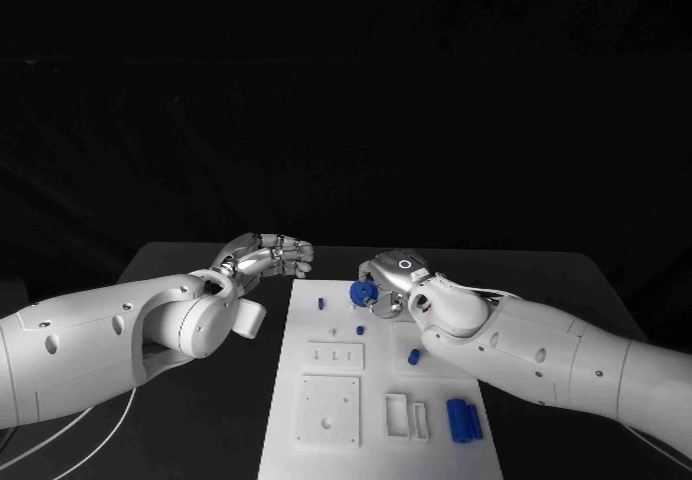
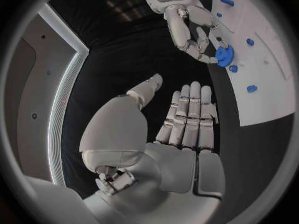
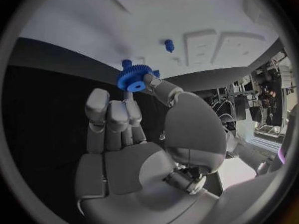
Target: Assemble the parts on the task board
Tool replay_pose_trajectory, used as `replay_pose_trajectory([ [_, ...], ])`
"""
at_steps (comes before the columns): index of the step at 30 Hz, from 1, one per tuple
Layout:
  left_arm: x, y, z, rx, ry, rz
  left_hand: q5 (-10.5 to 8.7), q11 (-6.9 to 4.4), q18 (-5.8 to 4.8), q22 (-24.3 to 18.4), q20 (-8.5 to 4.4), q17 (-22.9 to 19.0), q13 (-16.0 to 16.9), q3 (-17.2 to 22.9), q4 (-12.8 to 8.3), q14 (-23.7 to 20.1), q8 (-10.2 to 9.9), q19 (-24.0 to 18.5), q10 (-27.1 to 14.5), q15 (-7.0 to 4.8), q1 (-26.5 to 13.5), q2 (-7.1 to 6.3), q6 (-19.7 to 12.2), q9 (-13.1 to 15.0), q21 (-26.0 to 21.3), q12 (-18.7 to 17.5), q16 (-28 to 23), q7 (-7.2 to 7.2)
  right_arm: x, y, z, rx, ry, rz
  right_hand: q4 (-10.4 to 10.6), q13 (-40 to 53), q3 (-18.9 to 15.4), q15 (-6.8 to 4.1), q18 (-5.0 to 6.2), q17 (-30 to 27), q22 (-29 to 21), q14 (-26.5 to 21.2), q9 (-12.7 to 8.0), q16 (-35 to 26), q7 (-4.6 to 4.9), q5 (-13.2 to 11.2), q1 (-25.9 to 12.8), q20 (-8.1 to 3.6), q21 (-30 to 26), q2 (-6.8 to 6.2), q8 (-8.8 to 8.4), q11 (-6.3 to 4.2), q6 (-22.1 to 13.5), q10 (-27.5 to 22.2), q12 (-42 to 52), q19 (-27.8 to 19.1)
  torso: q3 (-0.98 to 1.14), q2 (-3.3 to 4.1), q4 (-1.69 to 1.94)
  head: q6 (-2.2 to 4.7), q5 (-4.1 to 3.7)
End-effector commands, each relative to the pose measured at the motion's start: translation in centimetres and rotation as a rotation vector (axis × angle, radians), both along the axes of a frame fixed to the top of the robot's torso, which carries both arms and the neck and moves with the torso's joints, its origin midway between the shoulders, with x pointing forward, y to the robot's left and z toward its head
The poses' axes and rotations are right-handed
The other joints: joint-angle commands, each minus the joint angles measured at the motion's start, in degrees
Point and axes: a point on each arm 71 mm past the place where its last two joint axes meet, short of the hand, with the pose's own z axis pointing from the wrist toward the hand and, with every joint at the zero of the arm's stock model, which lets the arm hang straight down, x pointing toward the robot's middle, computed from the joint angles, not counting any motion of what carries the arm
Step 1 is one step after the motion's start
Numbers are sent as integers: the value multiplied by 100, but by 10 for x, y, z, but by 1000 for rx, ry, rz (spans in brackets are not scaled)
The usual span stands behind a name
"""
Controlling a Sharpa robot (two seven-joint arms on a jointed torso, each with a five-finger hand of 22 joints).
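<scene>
The white task board [image 1: 378, 445] lies in the middle of the table. My right hand [image 1: 397, 273] hovers over the board's far end and pinches a blue gear [image 1: 365, 292] between thumb and a finger. The right wrist view shows the gear [image 3: 132, 78] at the fingertips of that hand [image 3: 134, 134], just above the board [image 3: 156, 15]. My left hand [image 1: 268, 256] hangs beside the board's far left corner. In the left wrist view its fingers [image 2: 190, 117] are stretched out side by side with nothing in them, and the gear [image 2: 224, 56] shows beyond them.
Small blue parts sit on the board: a peg [image 1: 320, 302] near the far left, another [image 1: 359, 330] mid-board, a short cylinder [image 1: 414, 356], and a larger blue piece [image 1: 462, 420] at the near right. White raised blocks [image 1: 329, 410] occupy the near half.
</scene>
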Motion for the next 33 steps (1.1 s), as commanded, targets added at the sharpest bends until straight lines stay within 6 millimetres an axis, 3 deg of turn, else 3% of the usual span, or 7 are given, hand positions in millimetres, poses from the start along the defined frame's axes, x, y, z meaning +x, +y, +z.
replay_pose_trajectory([
  [1,0,-3,3,-3,-19,-13,9,23,50,131,-10,7,-7,12,-36,18,-40,-37,30,16,-46,-6,37,-5,21,-33,-37,-17,-1,8,-1,-32,-52,11,45,10,5,-21,359,9,84,15,11,-32,130,-36,22,-13,24,-63,1,1,335,32,-11,13,-4,3,7,2,7],
  [12,0,-6,3,-1,-15,-15,10,23,49,131,-10,11,-7,15,-39,20,-40,-37,31,16,-51,-2,38,-6,24,-34,-40,-17,1,21,-15,-69,-21,14,71,5,23,-20,359,12,84,17,13,-38,130,-38,30,-10,27,-74,-1,2,337,31,-20,12,-5,11,25,-15,5],
  [33,1,-9,3,-2,-15,-22,11,24,49,130,-10,16,-8,20,-46,22,-42,-38,32,16,-56,0,38,-7,27,-36,-45,-17,3,25,-30,-83,10,10,82,-21,24,-18,359,13,84,17,12,-46,133,-37,31,-6,28,-77,-10,4,324,-2,-57,8,3,12,9,-46,49],
])
